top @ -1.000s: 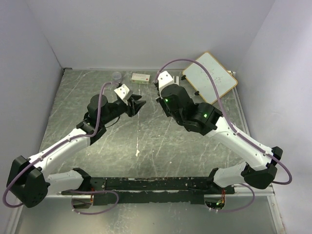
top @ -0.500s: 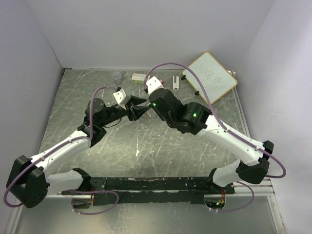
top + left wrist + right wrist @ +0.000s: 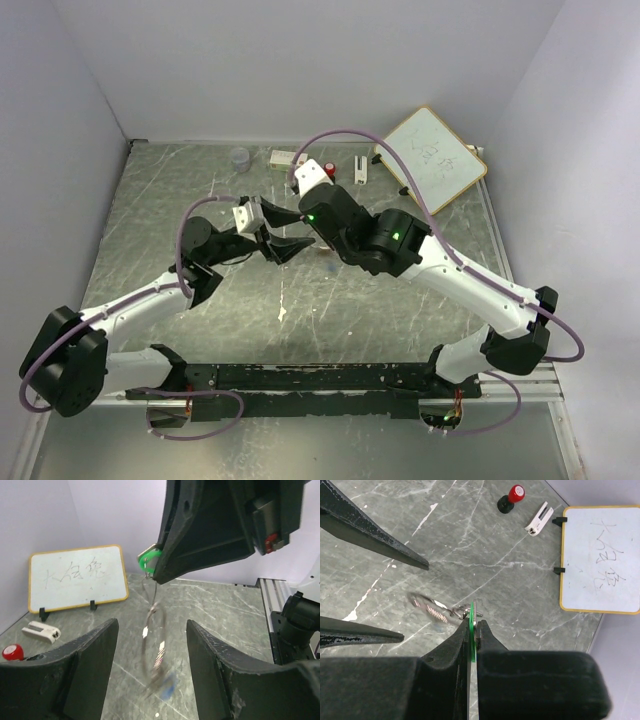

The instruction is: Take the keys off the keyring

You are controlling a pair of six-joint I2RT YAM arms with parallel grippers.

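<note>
My right gripper is shut on the green key, held edge-on above the table. The silver keyring hangs from that green key, blurred, with the blue key at its bottom. My left gripper is open, with the hanging keyring just beyond its fingertips and not touching it. In the right wrist view the keyring lies mostly beyond the left fingertips. In the top view the left gripper and right gripper meet mid-table.
A whiteboard leans at the back right. A red-and-black stamp, a white clip-like piece, a small white box and a clear cup stand along the back edge. Walls close in on three sides.
My right arm has swung left and brought the green key and ring to my left gripper. My left gripper has shifted slightly nearer and now points at the ring.
</note>
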